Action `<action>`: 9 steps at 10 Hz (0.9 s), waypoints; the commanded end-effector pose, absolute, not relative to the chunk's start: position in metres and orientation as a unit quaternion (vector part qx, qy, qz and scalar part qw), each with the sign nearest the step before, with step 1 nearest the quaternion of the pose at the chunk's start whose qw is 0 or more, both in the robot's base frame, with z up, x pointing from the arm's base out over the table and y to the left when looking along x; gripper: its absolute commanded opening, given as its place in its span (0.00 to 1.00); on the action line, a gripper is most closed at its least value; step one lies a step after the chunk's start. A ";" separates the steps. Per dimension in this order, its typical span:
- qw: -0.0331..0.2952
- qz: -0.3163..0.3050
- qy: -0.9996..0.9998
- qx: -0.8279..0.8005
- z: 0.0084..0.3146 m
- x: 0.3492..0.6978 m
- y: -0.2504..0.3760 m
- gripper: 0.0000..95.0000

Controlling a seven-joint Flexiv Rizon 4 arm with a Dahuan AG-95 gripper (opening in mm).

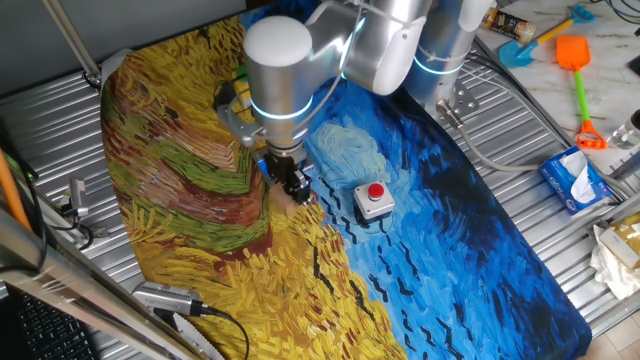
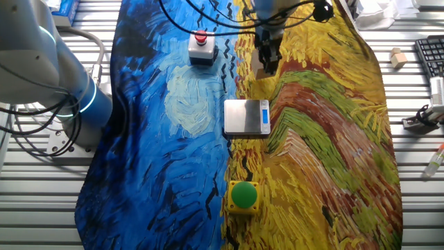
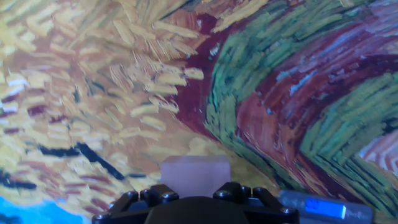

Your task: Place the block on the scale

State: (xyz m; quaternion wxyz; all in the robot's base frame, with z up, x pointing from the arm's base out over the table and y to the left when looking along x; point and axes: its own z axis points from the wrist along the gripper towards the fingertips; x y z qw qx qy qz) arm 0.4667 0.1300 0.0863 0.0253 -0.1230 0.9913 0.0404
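Reaching down from its lit blue ring joint, the arm (image 1: 330, 50) holds its wrist vertical, the claw (image 1: 297, 193) pointing straight at the painted cloth (image 1: 200, 240) that covers the worktop (image 1: 50, 130). The claw hangs a short way above the cloth, near the border between the yellow and blue areas. In the hand view, the block (image 3: 195, 174) appears directly ahead of the black claw body; the fingertips themselves are out of view, so whether they grip the block cannot be told. In the other fixed view, the claw (image 2: 267, 64) partly hides the block. The scale (image 2: 246, 117) lies flat on the cloth, near the claw but apart from it, its blue tab on the edge facing the yellow field. A grey box with a red button (image 1: 373, 199) stands beside the claw on the blue area; a yellow box with a green button (image 2: 243, 196) lies beyond the scale.
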 end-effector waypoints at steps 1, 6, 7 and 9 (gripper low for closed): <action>0.025 0.041 0.991 -0.126 0.088 0.464 0.126 0.00; 0.025 0.043 0.990 -0.135 0.090 0.454 0.113 0.00; 0.026 0.044 0.989 -0.138 0.089 0.452 0.110 0.00; 0.026 0.045 0.988 -0.144 0.088 0.447 0.102 0.00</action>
